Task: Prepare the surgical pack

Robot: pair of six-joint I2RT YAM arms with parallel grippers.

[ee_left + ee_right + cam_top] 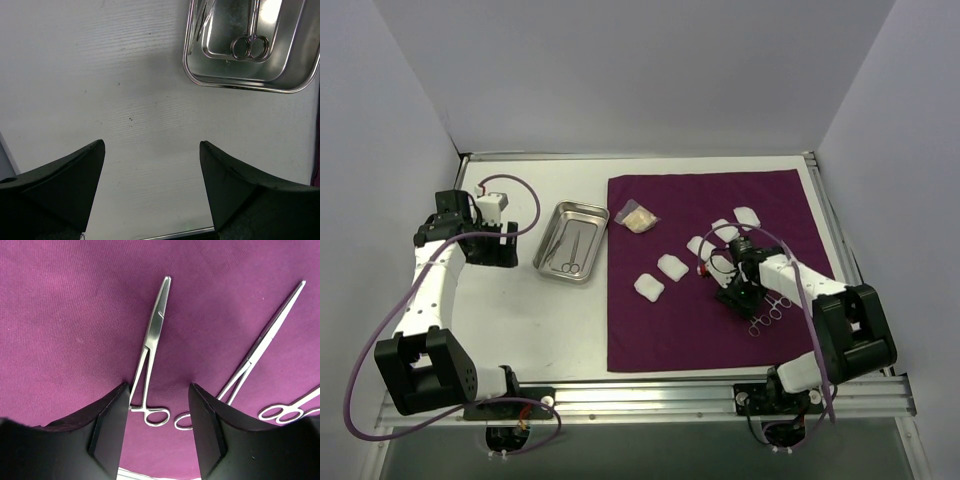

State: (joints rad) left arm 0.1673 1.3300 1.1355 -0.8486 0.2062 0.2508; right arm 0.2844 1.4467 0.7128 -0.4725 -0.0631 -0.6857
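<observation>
The dark purple cloth [660, 340] lies spread on the right of the table. Several white gauze pads [671, 266] sit on it in a diagonal row. The steel tray [588, 232] stands left of the cloth with scissor-like instruments [567, 250] inside; tray [287, 47] and scissors [249, 45] also show in the left wrist view. My right gripper [738, 290] is open, low over the cloth [75, 315]. Its jaws straddle the ring handles of one forceps [150, 347]; a second forceps [260, 347] and a third instrument's rings [285, 411] lie to the right. My left gripper [152, 143] is open and empty over bare table.
A crumpled beige wad [638, 217] lies at the cloth's top left corner. More instrument handles [767, 317] lie just beyond the right gripper. Metal rails edge the table at the front and right. White walls close in the back and sides.
</observation>
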